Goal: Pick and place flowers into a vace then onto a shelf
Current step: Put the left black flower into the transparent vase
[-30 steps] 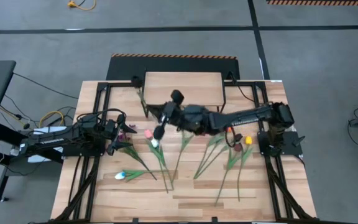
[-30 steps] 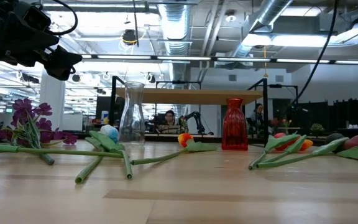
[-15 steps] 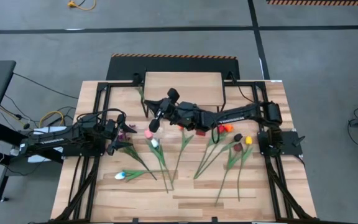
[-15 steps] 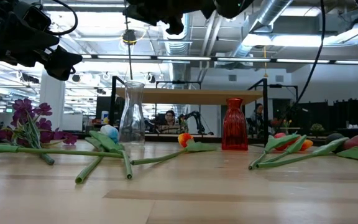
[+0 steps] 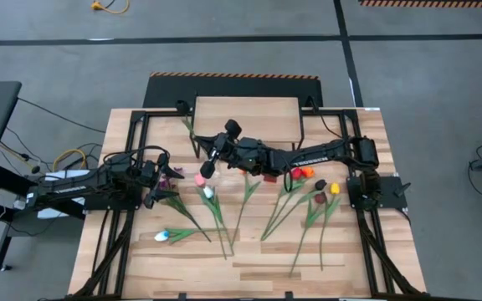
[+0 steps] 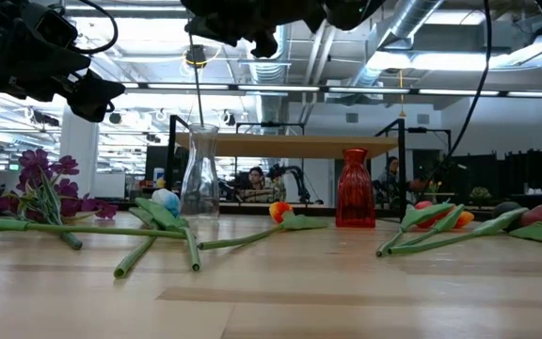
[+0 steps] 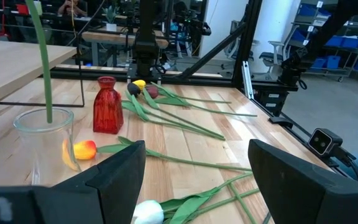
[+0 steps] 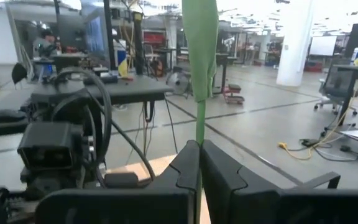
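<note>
A tulip stem (image 8: 199, 93) is clamped upright between the closed fingers of the right gripper (image 8: 199, 163), its lower end set inside the clear glass vase (image 7: 45, 146). This vase is seen on the table (image 5: 249, 267) just in front of the shelf (image 5: 245, 113), with the red vase (image 6: 354, 188) beside it. Other flowers (image 5: 304, 209) are spread flat on the tabletop. The left gripper (image 5: 159, 180) is held with fingers apart above the purple sprigs (image 6: 40, 184).

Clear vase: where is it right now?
The clear vase stands left of the red vase in the low view, before the shelf, with a stem held by the right gripper in it.
</note>
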Available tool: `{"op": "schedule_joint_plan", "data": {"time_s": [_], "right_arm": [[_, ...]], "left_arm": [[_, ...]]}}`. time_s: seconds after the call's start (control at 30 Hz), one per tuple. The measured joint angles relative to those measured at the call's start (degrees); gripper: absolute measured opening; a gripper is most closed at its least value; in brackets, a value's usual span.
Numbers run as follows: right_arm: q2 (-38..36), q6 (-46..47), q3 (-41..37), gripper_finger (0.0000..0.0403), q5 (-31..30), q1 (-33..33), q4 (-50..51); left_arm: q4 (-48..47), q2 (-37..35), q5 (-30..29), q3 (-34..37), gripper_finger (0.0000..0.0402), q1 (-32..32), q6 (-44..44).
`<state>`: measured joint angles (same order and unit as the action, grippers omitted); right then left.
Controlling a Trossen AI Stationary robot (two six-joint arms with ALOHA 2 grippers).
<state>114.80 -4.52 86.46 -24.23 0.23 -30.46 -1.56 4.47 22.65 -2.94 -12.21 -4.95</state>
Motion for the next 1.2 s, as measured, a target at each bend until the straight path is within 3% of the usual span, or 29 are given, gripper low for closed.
{"op": "schedule_joint_plan", "data": {"time_s": [1.2], "right_arm": [[0.0, 0.1, 0.0, 0.0006, -1.7, 0.5, 4.1]], "left_arm": [[0.0, 0.0, 0.0, 0.0, 0.0276, 0.0, 0.0]]}}
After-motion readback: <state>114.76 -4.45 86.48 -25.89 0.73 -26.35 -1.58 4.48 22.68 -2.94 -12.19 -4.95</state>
